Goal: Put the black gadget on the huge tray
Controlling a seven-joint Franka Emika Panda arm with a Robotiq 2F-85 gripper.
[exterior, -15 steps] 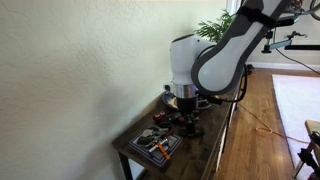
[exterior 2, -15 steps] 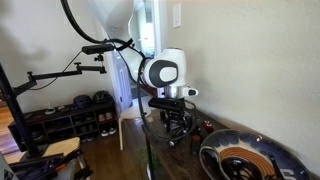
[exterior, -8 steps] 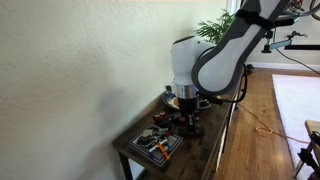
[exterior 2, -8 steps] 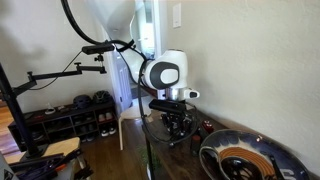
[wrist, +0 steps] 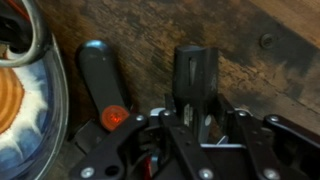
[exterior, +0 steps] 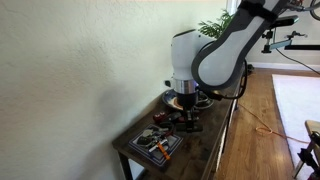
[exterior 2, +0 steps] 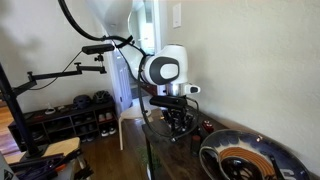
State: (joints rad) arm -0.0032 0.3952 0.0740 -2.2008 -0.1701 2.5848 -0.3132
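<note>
Black gadget [wrist: 196, 78] clamped in pincer [wrist: 196, 115], over wooden tabletop [wrist: 275, 75], huge tray [wrist: 52, 80] just beside.

the desk [wrist: 270, 75] is dark brown wood with a streaky grain. the black gadget [wrist: 195, 70] on it is plain black. the long slim thing [wrist: 98, 75] beside it is dark grey with an orange-red spot. the huge tray [wrist: 57, 100] has a dark grey rim, and inside it shows pale blue-white and an orange patch. in an exterior view the gripper [exterior 2: 178, 130] is black, and the arm [exterior 2: 165, 68] is white with a black ring. the board [exterior: 155, 146] is dark with red and orange bits. the wall [exterior: 80, 70] is cream and the plant [exterior: 215, 25] green.
</note>
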